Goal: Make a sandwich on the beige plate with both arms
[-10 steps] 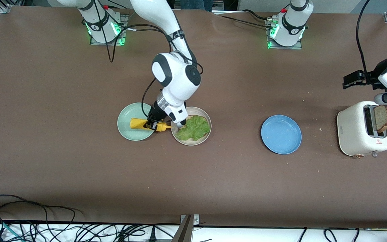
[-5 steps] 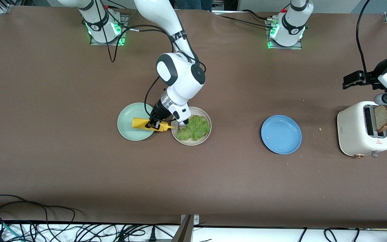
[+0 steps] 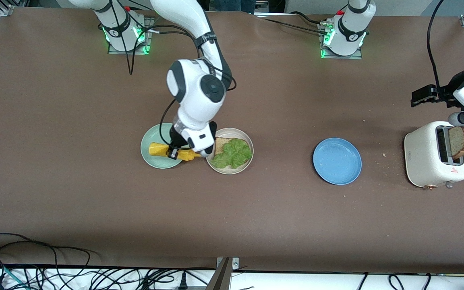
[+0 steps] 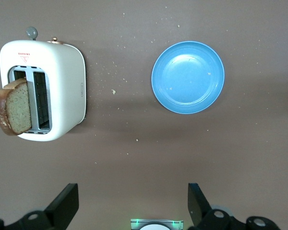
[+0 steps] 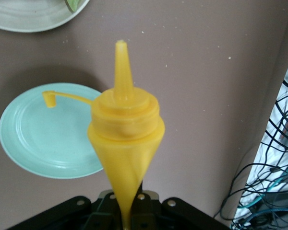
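Observation:
The beige plate (image 3: 228,171) holds a bread slice (image 3: 219,143) with a ruffled green lettuce leaf (image 3: 234,153) on top. My right gripper (image 3: 172,152) is shut on a yellow squeeze bottle (image 3: 157,150), held on its side over the mint green plate (image 3: 148,158) beside the beige plate. In the right wrist view the bottle (image 5: 126,129) is pinched thin in the right gripper (image 5: 127,211), its open cap (image 5: 49,99) dangling. A second bread slice (image 3: 459,141) sticks up from the toaster (image 3: 429,161). My left gripper (image 3: 427,96) waits open above the toaster, its fingers (image 4: 67,201) wide apart.
A blue plate (image 3: 336,161) lies between the beige plate and the toaster, also in the left wrist view as the blue plate (image 4: 187,76) beside the toaster (image 4: 62,81). Crumbs dot the table near the toaster. Cables hang along the table's front edge.
The right arm has swung the bottle away from the beige plate's rim, back over the mint green plate, uncovering the bread's corner. The left arm has not moved.

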Robot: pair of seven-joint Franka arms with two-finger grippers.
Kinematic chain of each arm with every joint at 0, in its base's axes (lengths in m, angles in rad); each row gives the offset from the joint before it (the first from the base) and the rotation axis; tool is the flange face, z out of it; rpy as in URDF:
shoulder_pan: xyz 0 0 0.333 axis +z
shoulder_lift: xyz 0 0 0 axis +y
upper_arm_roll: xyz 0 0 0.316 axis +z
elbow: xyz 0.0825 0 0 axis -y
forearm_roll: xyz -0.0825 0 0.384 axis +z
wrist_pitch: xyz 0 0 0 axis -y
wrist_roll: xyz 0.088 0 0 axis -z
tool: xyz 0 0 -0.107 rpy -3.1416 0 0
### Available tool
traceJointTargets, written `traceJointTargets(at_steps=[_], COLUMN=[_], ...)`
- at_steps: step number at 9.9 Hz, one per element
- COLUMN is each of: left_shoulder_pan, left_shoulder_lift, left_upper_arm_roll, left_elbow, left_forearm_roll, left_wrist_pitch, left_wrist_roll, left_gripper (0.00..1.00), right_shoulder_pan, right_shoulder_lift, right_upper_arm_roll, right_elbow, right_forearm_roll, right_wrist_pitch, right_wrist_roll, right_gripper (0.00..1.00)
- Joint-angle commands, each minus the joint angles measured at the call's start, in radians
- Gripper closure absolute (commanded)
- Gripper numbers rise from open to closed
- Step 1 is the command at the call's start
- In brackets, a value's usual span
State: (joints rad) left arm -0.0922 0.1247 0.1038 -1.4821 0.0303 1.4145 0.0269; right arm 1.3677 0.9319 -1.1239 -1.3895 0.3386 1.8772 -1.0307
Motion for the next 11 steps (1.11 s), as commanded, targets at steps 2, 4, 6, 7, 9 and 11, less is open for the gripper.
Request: traceJointTargets(at_steps=[2, 4, 6, 7, 9, 11], left_shoulder_pan=[0.000, 0.000, 0.015, 0.026, 0.087, 0.184], left_shoulder_lift=[0.006, 0.006, 0.007, 0.007, 0.027, 0.061], left_upper_arm_roll=[-0.004, -0.004, -0.001, -0.002, 0.001, 0.001], left_elbow=[0.017, 0.017, 0.017, 0.016, 0.013, 0.006], left_forearm_roll=[0.033, 0.033, 0.040, 0.084, 0.115, 0.115], left_wrist_pitch=[-0.002, -0.002, 0.003, 0.030, 0.072, 0.147], left_wrist_roll=[-0.001, 0.001, 0.013, 0.024, 0.163, 0.304], left_gripper=[0.00, 0.00, 0.00, 0.00, 0.00, 0.00], right_shoulder_pan=[-0.002, -0.065, -0.111, -0.142, -0.211, -0.255], right_shoulder_lift=[-0.018, -0.035, -0.036, -0.053, -0.094, -0.100], right_upper_arm_roll=[-0.163, -0.242, -0.293, -0.307, -0.310, -0.312], right_elbow=[0.012, 0.004, 0.003, -0.008, -0.043, -0.080], right_forearm_roll=[0.184, 0.342, 0.436, 0.483, 0.572, 0.637], right_wrist_pitch=[-0.108, -0.194, -0.251, -0.285, -0.323, -0.349], right_wrist_roll=[-0.217, -0.355, -0.484, -0.541, -0.656, -0.771], right_gripper=[0.99, 0.99, 0.99, 0.99, 0.99, 0.99])
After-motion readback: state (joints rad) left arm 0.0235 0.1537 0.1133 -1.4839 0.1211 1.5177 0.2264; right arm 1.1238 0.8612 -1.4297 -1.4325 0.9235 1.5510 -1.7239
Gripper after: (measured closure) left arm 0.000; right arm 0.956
